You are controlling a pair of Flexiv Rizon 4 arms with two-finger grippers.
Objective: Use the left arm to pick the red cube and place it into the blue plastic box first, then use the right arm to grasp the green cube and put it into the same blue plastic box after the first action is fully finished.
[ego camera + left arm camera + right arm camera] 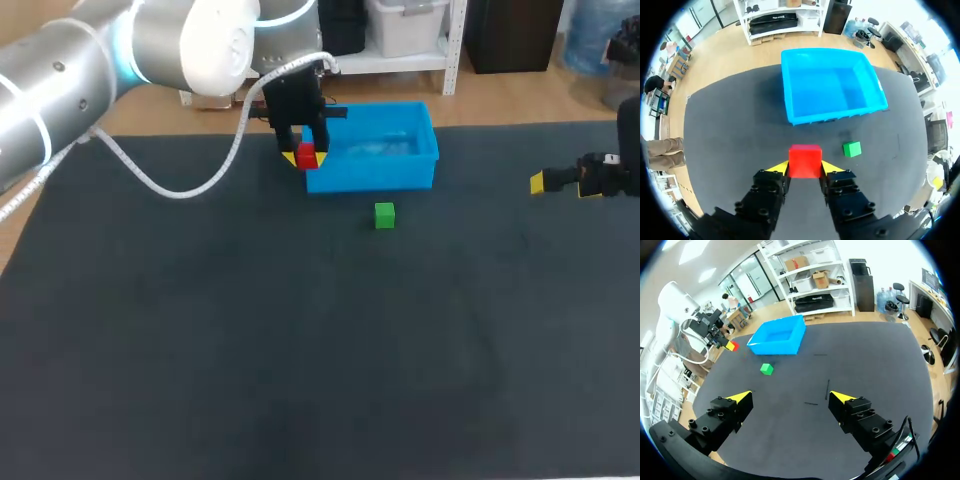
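My left gripper (303, 158) is shut on the red cube (306, 155), held in the air at the left end of the blue plastic box (375, 148). In the left wrist view the red cube (805, 161) sits between the two yellow tips of my left gripper (805, 168), with the blue box (830, 85) ahead and the green cube (852, 149) beside the fingers on the mat. The green cube (384, 215) lies just in front of the box. My right gripper (560, 182) stands open at the table's right edge; in its own view my right gripper (790, 398) has the green cube (767, 369) far ahead.
A dark mat (300, 340) covers the table. The blue box (778, 335) holds nothing that I can see.
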